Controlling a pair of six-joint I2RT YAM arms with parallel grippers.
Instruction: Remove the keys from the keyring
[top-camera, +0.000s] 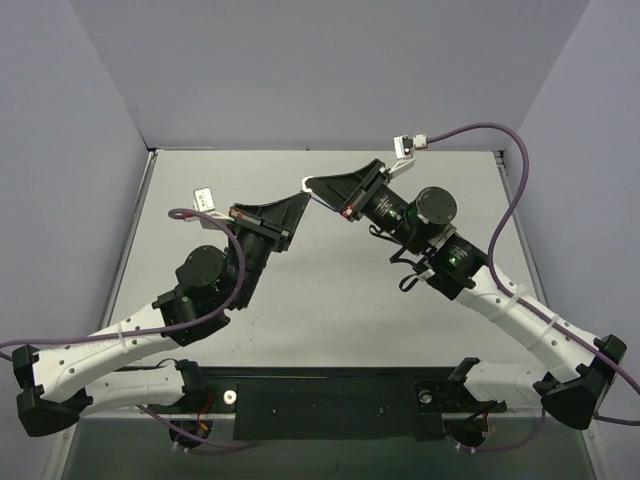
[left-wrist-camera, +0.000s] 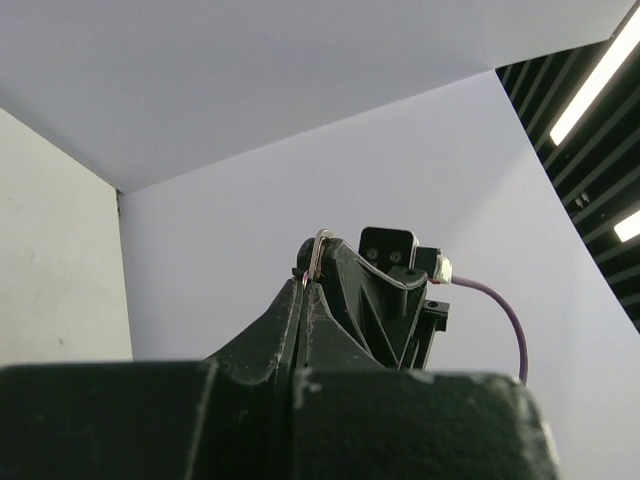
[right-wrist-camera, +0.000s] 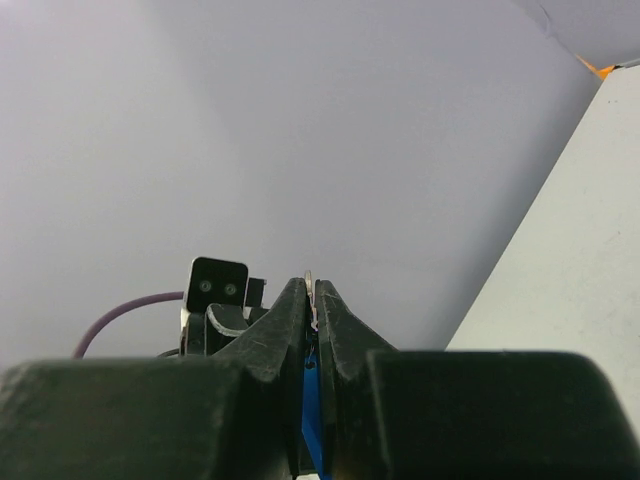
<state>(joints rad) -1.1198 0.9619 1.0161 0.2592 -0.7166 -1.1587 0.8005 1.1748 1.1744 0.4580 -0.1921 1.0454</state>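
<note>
Pinching keyring (left-wrist-camera: 318, 252) w/ L gripper (left-wrist-camera: 308, 284); R gripper (right-wrist-camera: 311, 293) clenched on silver sliver (right-wrist-camera: 309, 278).

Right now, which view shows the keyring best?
Left wrist: the keyring loop stands clear, pinched at the left gripper tips. Right wrist shows only a metal sliver and a blue piece between the right gripper fingers. Top external: too small to see clearly.

You are working in a robotics lab cell. The pale grey counter (top-camera: 330, 290) is boxed in by plain lavender-grey walls (top-camera: 330, 70). Two white-and-black robot arms (top-camera: 110, 345) are bolted to a black base rail (top-camera: 330, 400) and trail purple cables (top-camera: 480, 125). Long ceiling strip lights (left-wrist-camera: 590, 95) glow between black slats (left-wrist-camera: 590, 190).
</note>
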